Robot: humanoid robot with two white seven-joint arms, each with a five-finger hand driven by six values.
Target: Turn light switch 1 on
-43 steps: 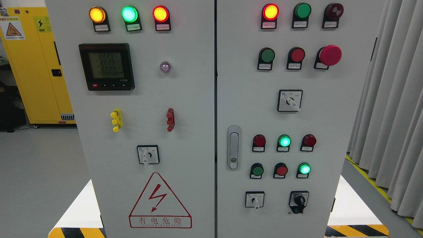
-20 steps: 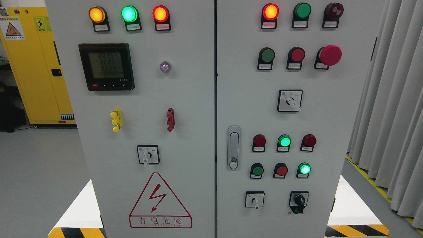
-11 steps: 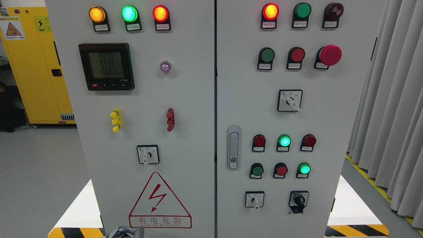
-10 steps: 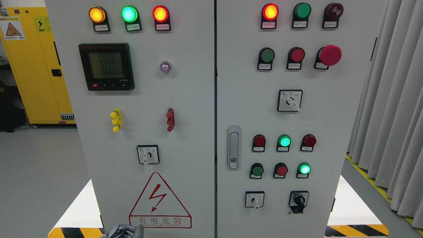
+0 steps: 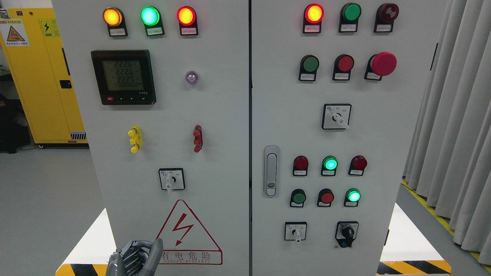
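Head view shows the left hand (image 5: 132,260) at the bottom edge, low in front of the cabinet's left door (image 5: 222,126) and overlapping the lower-left corner of the red hazard triangle (image 5: 185,234). Its fingers look curled inward with the thumb raised, and it holds nothing. The right hand is not visible.

Which control is "light switch 1" cannot be confirmed; the label print is too small to read. The nearest candidate is the rotary selector (image 5: 171,179) on the left door, just above the triangle, its white lever pointing down. Three further selectors sit on the right door (image 5: 383,126): one mid-panel (image 5: 336,116), two low (image 5: 295,231).

Assessment: this is the approach stage; no control is touched. If the left-door selector is the target, the hand must rise past the triangle, open its fingers around the lever, pinch and twist. Risk: the lever is small, and a misaligned grip could slip off.
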